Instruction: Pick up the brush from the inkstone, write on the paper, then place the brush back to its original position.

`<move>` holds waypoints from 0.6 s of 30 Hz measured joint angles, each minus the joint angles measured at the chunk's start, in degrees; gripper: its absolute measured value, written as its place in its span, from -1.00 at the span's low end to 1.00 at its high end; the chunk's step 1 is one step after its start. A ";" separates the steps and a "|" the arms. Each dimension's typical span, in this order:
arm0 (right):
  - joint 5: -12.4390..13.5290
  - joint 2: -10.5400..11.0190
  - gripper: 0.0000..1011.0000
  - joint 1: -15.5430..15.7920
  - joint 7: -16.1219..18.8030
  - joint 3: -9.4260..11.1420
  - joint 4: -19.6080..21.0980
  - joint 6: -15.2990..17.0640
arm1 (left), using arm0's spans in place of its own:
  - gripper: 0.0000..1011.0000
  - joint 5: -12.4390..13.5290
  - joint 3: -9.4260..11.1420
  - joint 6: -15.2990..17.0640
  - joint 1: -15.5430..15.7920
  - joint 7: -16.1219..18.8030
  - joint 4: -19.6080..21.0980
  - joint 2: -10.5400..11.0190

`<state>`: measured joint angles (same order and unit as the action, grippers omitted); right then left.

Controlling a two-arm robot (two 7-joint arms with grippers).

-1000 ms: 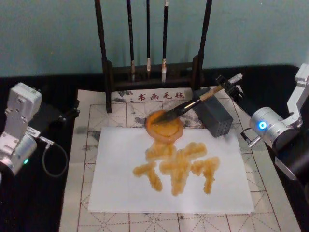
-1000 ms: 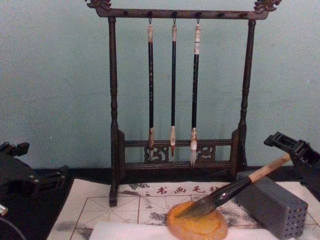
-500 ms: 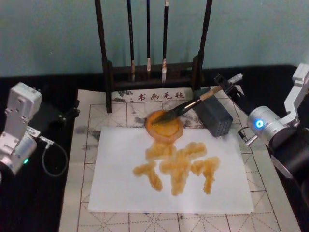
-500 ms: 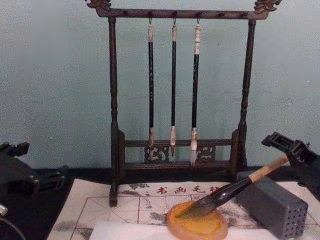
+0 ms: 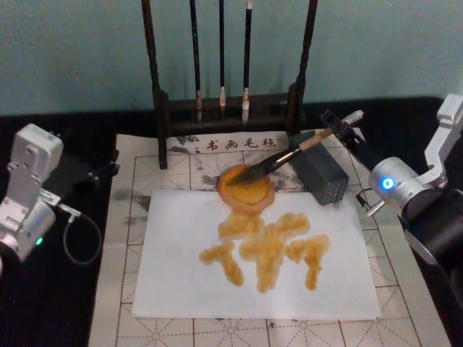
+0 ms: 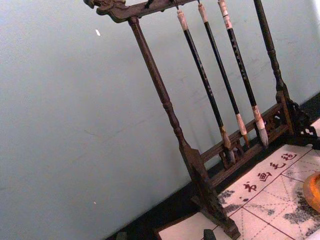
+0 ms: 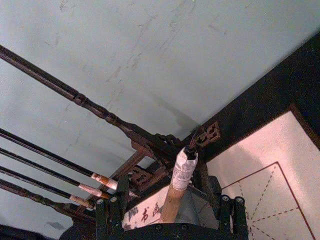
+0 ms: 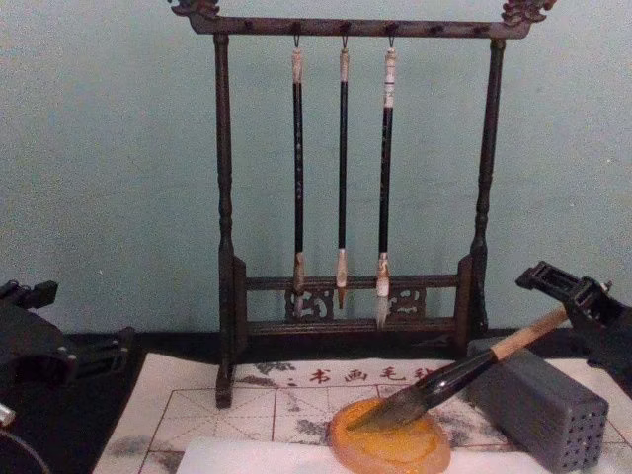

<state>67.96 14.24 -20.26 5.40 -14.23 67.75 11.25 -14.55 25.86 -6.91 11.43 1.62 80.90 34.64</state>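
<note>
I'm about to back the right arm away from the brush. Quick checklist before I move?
1. Brush bristles in the inkstone: ok.
2. Handle propped on the grey block: ok.
3. Right gripper let go: ok, its fingers stand apart on either side of the handle end.
4. Paper written on: ok, orange strokes across it.
5. Room between right gripper and brush rack behind: ok.
6. Left gripper parked beside the mat's left edge: ok.

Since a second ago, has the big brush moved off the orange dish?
No. The brush lies unmoved, bristles in the inkstone, handle across the grey block.
</note>
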 joint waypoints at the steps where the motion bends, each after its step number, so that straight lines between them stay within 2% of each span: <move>1: 0.00 -0.01 0.98 0.01 0.00 0.02 0.01 0.00 | 0.98 0.00 0.00 0.00 0.00 0.00 0.00 0.00; 9: -0.01 -0.07 0.97 0.13 -0.01 0.15 0.13 0.04 | 0.98 0.00 0.00 0.00 0.00 0.00 0.00 0.00; 12: -0.02 -0.09 0.89 0.15 -0.02 0.18 0.16 0.05 | 0.98 0.00 0.00 0.00 0.00 0.00 0.00 0.00; 18: -0.03 -0.11 0.60 0.18 -0.03 0.21 0.21 0.07 | 0.98 0.00 0.00 0.00 0.00 0.00 0.00 0.00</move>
<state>67.94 14.12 -20.08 5.37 -14.01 67.96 11.32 -14.55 25.86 -6.91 11.43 1.62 80.90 34.65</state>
